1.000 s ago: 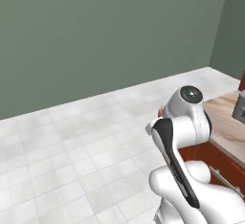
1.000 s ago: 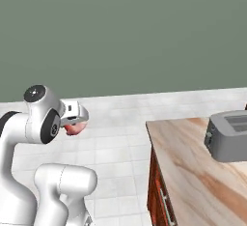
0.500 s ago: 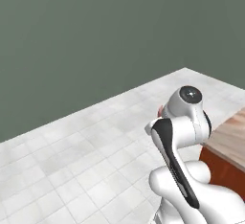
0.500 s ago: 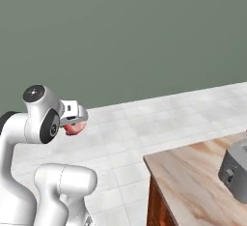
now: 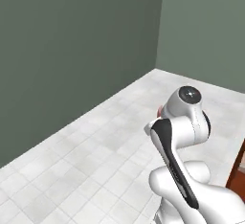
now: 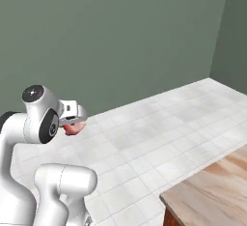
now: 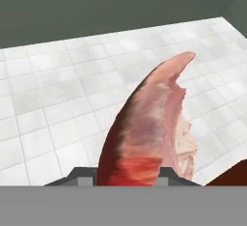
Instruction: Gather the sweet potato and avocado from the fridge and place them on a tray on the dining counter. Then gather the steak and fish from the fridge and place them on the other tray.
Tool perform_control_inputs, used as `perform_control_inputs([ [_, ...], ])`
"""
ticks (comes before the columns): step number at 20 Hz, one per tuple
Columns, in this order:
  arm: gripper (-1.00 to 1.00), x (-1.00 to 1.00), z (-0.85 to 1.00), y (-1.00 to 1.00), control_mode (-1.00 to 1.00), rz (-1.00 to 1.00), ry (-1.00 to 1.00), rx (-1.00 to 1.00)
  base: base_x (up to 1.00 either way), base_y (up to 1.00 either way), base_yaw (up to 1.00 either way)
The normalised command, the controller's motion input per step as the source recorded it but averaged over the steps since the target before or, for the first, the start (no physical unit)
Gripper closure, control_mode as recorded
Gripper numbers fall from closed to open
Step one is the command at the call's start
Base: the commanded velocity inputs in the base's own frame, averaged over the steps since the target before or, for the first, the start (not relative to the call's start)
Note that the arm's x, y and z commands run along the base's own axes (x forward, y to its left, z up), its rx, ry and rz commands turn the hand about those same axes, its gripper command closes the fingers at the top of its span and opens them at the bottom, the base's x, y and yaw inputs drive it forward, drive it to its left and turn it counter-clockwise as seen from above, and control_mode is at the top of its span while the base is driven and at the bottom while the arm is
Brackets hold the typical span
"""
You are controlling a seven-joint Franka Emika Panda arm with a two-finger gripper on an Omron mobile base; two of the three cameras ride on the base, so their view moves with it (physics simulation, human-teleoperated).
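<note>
- Steak is clamped edge-on between the narrowly set jaws of the gripper.
- Gripper is held high above the white tiled floor.
- Corner of a wood-topped counter is seen at lower right.
</note>
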Motion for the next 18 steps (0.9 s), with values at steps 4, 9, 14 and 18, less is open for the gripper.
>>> perform_control_inputs([
  [4,1.00,0.00,0.00,0.00,1.00,0.00,0.00,0.00,0.79,0.22,-0.46],
  [9,1.00,0.00,0.00,0.00,1.00,0.00,0.00,0.00,0.72,0.20,-0.49],
  [14,1.00,0.00,0.00,0.00,1.00,0.00,0.00,0.00,0.70,0.27,-0.51],
  [18,1.00,0.00,0.00,0.00,1.00,0.00,0.00,0.00,0.71,0.31,-0.52],
])
